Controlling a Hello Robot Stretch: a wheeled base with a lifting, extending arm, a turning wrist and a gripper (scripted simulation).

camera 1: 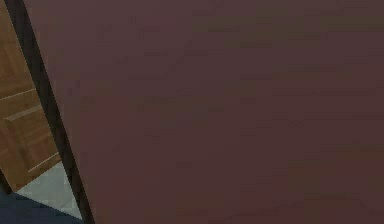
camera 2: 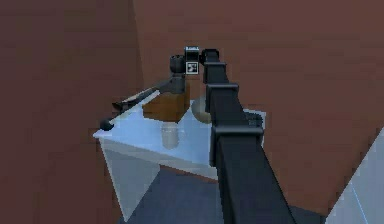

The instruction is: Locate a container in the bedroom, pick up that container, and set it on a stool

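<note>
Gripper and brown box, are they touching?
Cannot tell. In the arm side view the gripper overlaps the brown box on the white table, so neither contact nor gap shows plainly.

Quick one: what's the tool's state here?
Tool: state cannot be told, nor whether it holds anything; a brown box stands on the white table at its far end.

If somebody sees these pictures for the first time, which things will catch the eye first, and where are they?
In the arm side view, the dark arm rises from the bottom edge to a pale table in a corner, where the pincer shows near a brown box and a small white cylinder. In the forward view, a large reddish-brown wall stands close ahead, with a wooden door at the left edge.
</note>
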